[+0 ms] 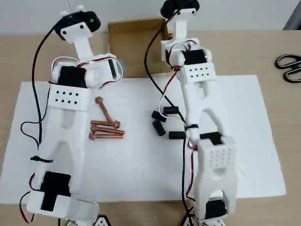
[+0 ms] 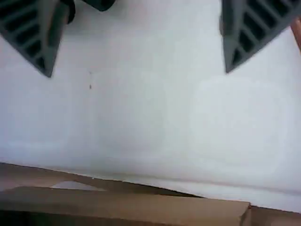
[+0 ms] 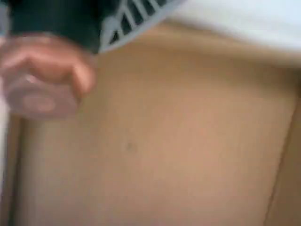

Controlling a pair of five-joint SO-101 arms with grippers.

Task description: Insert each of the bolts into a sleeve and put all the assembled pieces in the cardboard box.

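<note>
Several copper bolts (image 1: pixel 107 128) lie on the white paper (image 1: pixel 141 160), with several black sleeves (image 1: pixel 159 127) to their right. The cardboard box (image 1: pixel 136 42) stands behind the paper. My right gripper (image 1: pixel 167 35) hangs over the box's right part; in the right wrist view it (image 3: pixel 61 56) is shut on a copper bolt (image 3: pixel 40 82) above the box floor (image 3: pixel 164 155), with something dark around the shaft. My left gripper (image 1: pixel 112 68) is over the paper just in front of the box, open (image 2: pixel 136 70), nothing between its fingers (image 2: pixel 244 33).
Scissors (image 1: pixel 289 66) lie on the wooden table at the far right. The box's front edge (image 2: pixel 131 202) runs just beyond the left gripper. Both arms' cables hang over the paper.
</note>
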